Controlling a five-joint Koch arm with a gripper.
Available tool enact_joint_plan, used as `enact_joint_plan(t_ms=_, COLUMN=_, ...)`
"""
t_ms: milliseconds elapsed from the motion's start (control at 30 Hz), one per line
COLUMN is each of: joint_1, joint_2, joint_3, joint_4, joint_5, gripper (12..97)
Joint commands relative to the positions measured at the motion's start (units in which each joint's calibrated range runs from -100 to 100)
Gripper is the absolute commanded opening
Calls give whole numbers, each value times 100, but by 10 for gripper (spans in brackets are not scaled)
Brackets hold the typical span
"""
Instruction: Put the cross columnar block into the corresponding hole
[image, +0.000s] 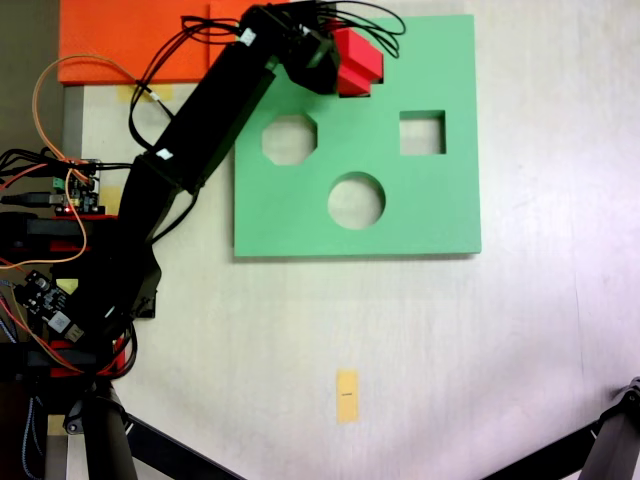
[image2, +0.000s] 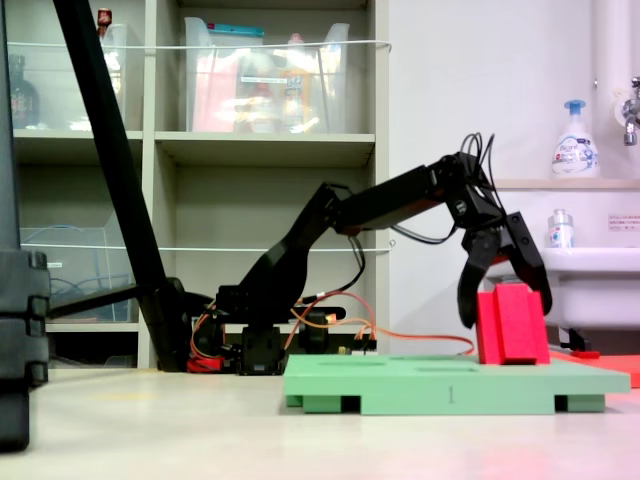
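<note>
Step in hand: insertion is judged to be under way; the cross columnar block (image: 358, 62) is seen at the upper middle of the top-down fixed view, on the green foam board (image: 430, 215), over the spot where the corresponding hole would lie. The hole itself is hidden beneath block and arm.

Block position: in the side fixed view the cross columnar block (image2: 512, 324) stands upright at right of centre, its base at the board's top surface (image2: 420, 385); whether it is seated in the cutout cannot be told.

Gripper: the gripper (image2: 505, 305) is seen with its jaws spread either side of the block; contact cannot be confirmed, so a firm grip is not claimed.

Next move: alignment of the plus arms with the cutout is called for, then a straight downward press.

Cutouts: the octagonal cutout (image: 289, 139), square cutout (image: 422, 133) and round cutout (image: 356, 200) are all seen vacant.

Shelf bins: clear bins (image2: 265, 75) at upper left hold indistinct items.
</note>
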Motion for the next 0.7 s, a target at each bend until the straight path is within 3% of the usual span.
enact_joint_plan(t_ms=0, joint_1=-78, joint_2=97, joint_3=191, joint_4=1216, joint_5=15, gripper=331)
enact_joint_plan(t_ms=667, joint_1=-215, joint_2=558, joint_3=271, joint_4=2063, joint_5=-166, gripper=425)
